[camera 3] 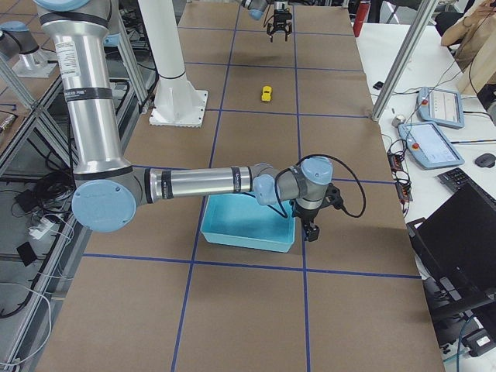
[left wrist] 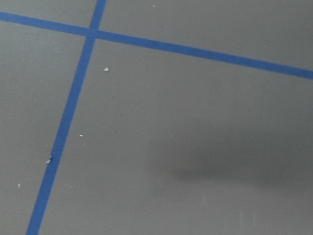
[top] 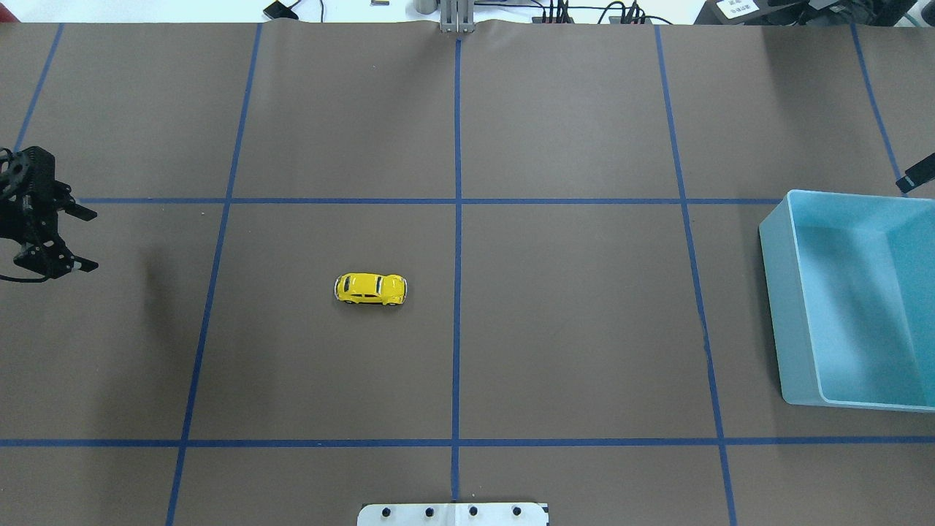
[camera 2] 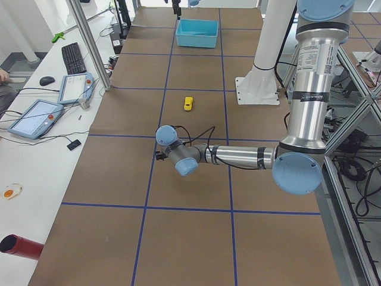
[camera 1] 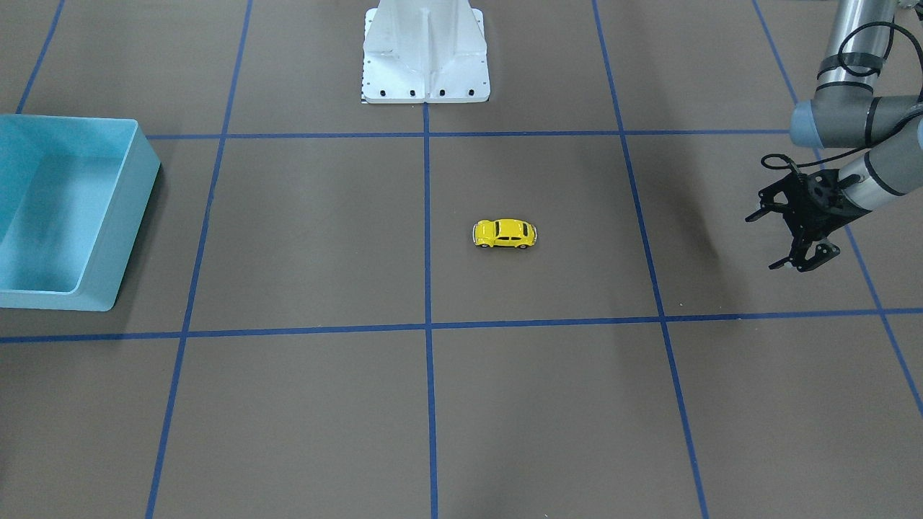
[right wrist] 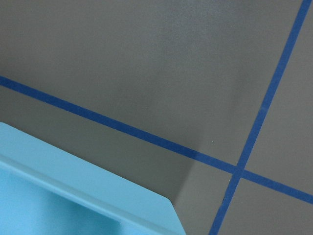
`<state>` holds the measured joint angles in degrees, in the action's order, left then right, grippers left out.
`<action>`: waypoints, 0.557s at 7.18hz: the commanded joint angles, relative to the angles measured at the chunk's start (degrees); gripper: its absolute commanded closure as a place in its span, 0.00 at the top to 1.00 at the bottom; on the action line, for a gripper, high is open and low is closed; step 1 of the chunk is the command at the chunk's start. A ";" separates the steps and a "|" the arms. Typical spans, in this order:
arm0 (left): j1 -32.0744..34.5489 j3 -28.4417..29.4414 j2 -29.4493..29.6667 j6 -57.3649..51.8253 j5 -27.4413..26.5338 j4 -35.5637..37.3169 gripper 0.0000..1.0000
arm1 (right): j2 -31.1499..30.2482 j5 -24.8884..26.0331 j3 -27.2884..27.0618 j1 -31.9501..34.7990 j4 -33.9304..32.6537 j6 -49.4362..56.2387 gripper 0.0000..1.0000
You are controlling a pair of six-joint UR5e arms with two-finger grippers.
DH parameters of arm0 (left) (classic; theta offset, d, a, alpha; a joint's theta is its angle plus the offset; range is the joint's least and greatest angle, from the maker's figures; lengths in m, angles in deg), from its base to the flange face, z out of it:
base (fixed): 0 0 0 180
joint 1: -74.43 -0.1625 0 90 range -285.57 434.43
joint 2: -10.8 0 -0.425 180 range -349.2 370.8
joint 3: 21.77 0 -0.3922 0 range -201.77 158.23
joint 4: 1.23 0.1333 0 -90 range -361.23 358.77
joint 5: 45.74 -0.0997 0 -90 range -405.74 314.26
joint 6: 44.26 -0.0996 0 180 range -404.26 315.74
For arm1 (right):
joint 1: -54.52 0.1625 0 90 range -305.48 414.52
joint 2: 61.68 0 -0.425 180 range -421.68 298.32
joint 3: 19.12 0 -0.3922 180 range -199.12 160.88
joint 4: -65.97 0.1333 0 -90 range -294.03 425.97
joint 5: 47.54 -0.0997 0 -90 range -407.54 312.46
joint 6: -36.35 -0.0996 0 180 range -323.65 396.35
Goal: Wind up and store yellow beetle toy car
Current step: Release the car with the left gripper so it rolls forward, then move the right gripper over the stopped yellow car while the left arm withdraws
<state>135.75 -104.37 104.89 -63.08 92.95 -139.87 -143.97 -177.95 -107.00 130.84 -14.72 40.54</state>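
The yellow beetle toy car (camera 1: pixel 505 233) (top: pixel 370 288) stands on its wheels on the brown table, just on the robot's left of the centre tape line, with nothing touching it. My left gripper (camera 1: pixel 768 241) (top: pixel 91 241) hovers far out to the left of the car, open and holding nothing. The light blue bin (top: pixel 774 241) (camera 1: pixel 108 288) sits at the robot's far right, and nothing shows inside it. My right gripper (camera 3: pixel 311 227) hangs just past the bin's outer wall. Only a dark sliver of it (top: pixel 917 175) shows overhead, but it is open and holding nothing.
The white robot pedestal (camera 1: pixel 425 50) stands at the table's robot-side edge. Blue tape lines (top: pixel 457 219) divide the table into squares. Desks with tablets (camera 2: pixel 36 116) and a keyboard (camera 2: pixel 74 56) run along the operators' side, where part of a person (camera 3: pixel 477 31) shows.
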 commanded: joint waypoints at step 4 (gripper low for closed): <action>8.87 -0.89 1.80 15.22 -0.43 18.87 1.00 | 8.26 2.60 -5.72 -7.22 0.45 0.12 1.00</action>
<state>140.82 -105.20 106.43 -49.26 92.54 -127.80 -138.84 -176.94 -112.11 125.70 -14.28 40.73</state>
